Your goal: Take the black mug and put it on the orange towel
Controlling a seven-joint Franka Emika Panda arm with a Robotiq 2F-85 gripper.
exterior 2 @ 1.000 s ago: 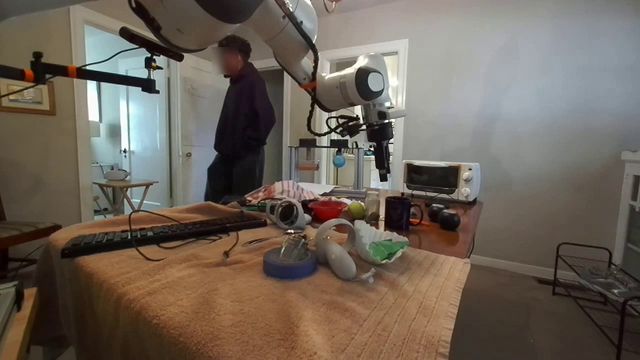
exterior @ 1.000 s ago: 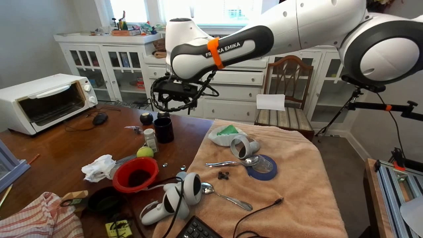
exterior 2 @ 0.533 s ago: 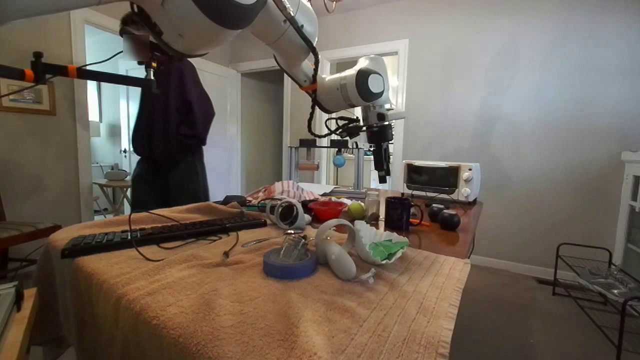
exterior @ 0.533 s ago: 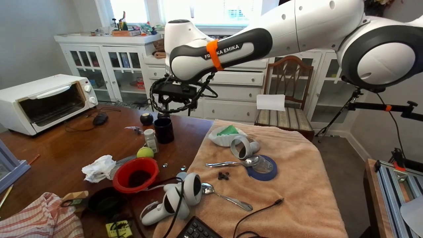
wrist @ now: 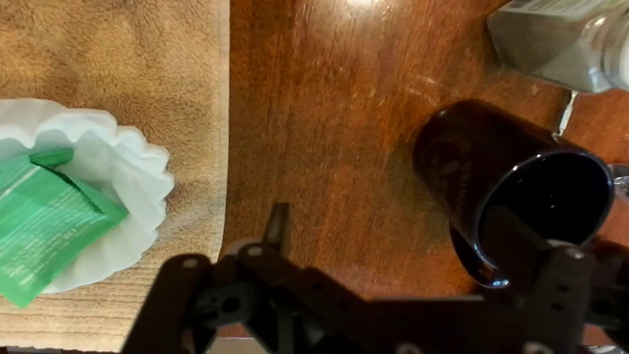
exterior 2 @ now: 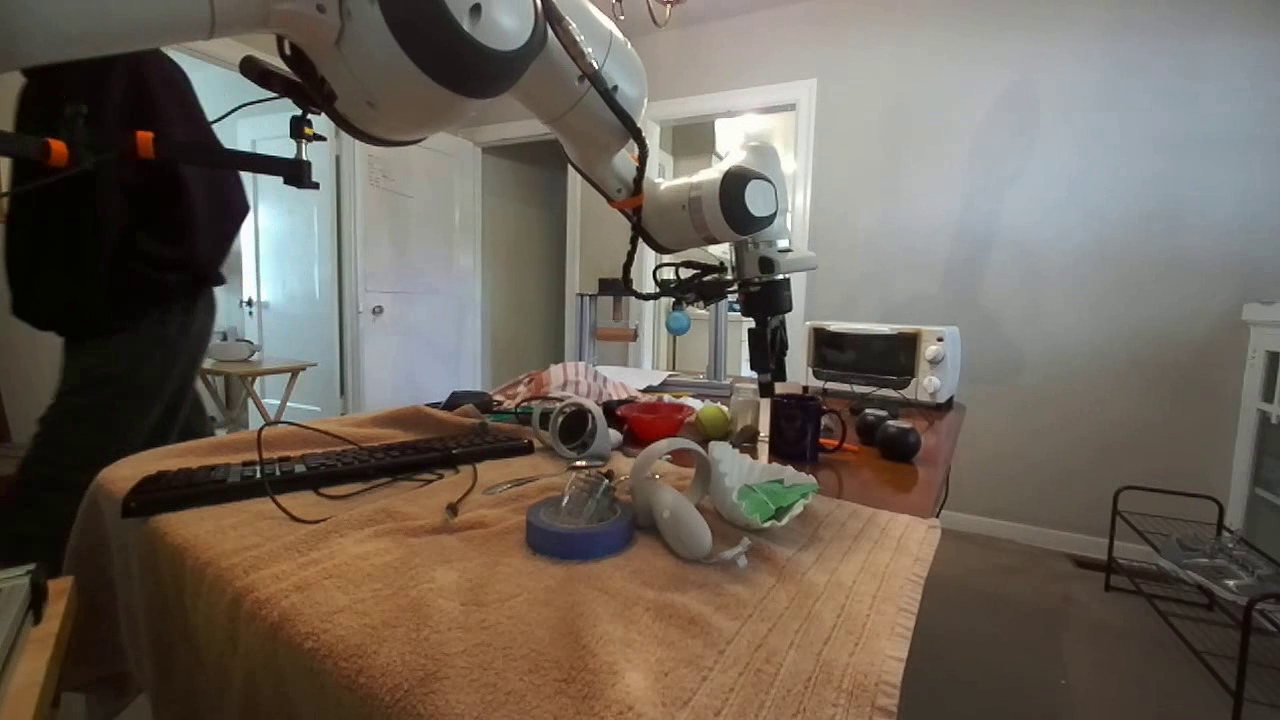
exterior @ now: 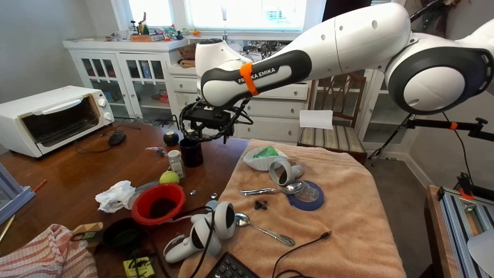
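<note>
The black mug stands upright on the brown wooden table beside the towel, also in an exterior view. In the wrist view the mug is at the right, its mouth and handle showing. The orange towel covers the other part of the table; it also shows in an exterior view and at the left of the wrist view. My gripper is open and empty. One finger is over the mug's mouth, the other over bare wood. In an exterior view the gripper hangs just above the mug.
A glass bottle, tennis ball and red bowl are near the mug. Dark round holders stand behind it. A white paper cup with a green packet, a white controller and blue tape lie on the towel.
My arm and open gripper have moved down toward the mug. The mug and towel have not moved. A person in the background has walked left in an exterior view.
</note>
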